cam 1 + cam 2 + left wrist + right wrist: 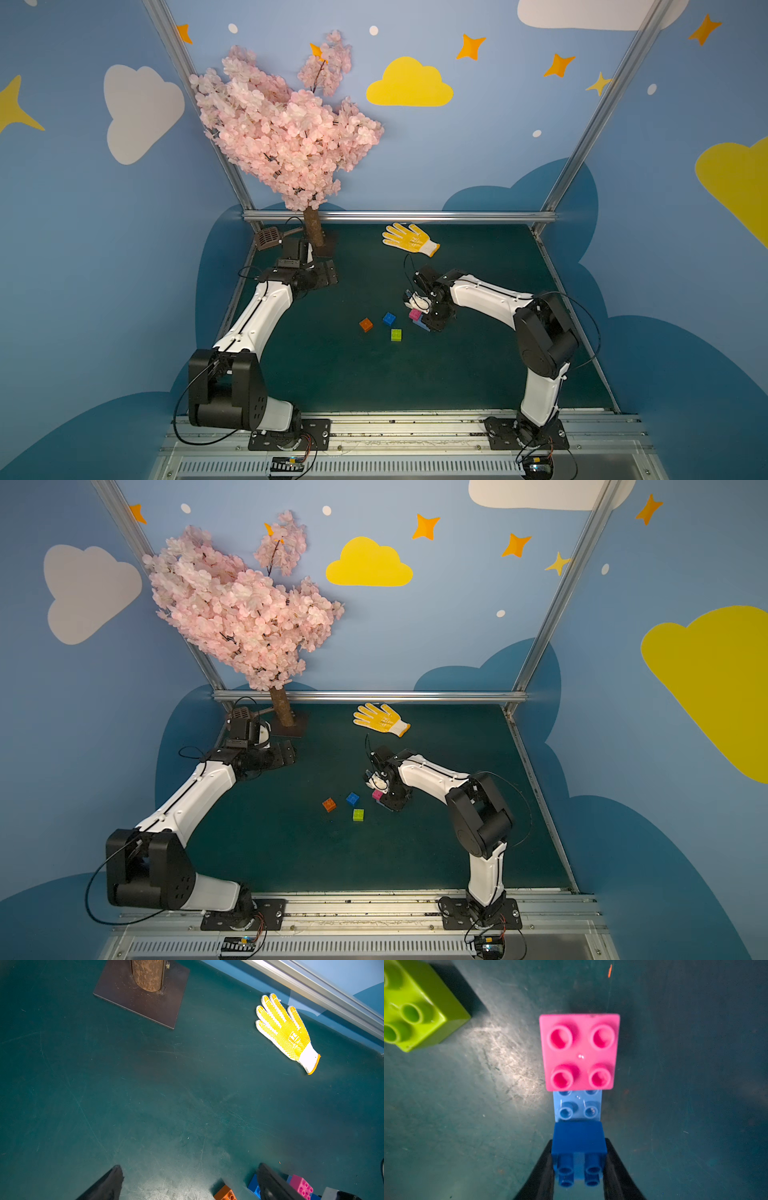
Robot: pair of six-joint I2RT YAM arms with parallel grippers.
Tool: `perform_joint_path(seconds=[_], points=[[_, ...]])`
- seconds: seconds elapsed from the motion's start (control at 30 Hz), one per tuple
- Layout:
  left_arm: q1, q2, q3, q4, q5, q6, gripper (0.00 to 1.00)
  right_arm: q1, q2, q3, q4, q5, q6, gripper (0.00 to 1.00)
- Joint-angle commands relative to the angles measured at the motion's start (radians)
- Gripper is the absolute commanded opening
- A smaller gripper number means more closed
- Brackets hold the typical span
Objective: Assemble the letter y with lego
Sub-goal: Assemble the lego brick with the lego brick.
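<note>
- Right gripper (579, 1159): clenched on a dark blue brick (578, 1136), one jaw on each side wall, tipped so its studs point back toward the gripper. Judged reason: a side grip leaves the underside free to press onto studs below.
- Pink brick (579, 1051), taken as reference: it sits on one end of the light blue bar (577, 1105). The held brick stands over the bar's opposite end, with bare bar studs between it and the pink brick. Tipped so, it is not fully seated.
- Judgement: pink and dark blue read as the two arms of the y on the bar. The stem is not begun.
- Loose parts, all studs up and apart from one another: the green brick (415, 1007) and a second blue brick (389, 318) lie near the pink brick, and the orange brick (366, 324) lies beyond the blue.
- Left gripper (190, 1167): spread wide and empty, well apart from the pink brick. Judged parked clear of the work.
- Clearance: bare mat (332, 374) surrounds the pink brick. The glove (409, 240) lies well behind it, near the back rail (399, 216), and is no obstruction. The nearest hazards are the green and blue bricks, should the bar slide.
</note>
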Motion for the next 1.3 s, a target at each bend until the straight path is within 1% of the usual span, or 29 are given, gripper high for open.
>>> perform_joint_path(seconds=[0.0,0.23,0.5,0.9,1.17,1.27], points=[[0.006,0.015,0.029,-0.014,-0.002,0.001,1.00,0.006,0.047,0.028,-0.071,-0.004,-0.018,0.00],[0.006,0.014,0.029,-0.015,-0.004,0.001,1.00,0.010,0.102,0.096,-0.157,0.000,-0.024,0.00],[0.006,0.015,0.029,-0.015,-0.005,0.001,1.00,0.018,0.131,0.133,-0.172,0.015,-0.037,0.00],[0.008,0.015,0.029,-0.015,-0.006,0.001,1.00,0.026,0.226,0.254,-0.269,0.021,-0.049,0.00],[0.008,0.013,0.030,-0.015,-0.006,0.000,1.00,0.036,0.260,0.283,-0.262,0.032,-0.040,0.00],[0.008,0.011,0.030,-0.014,-0.006,-0.001,1.00,0.035,0.251,0.271,-0.222,0.008,-0.032,0.00]])
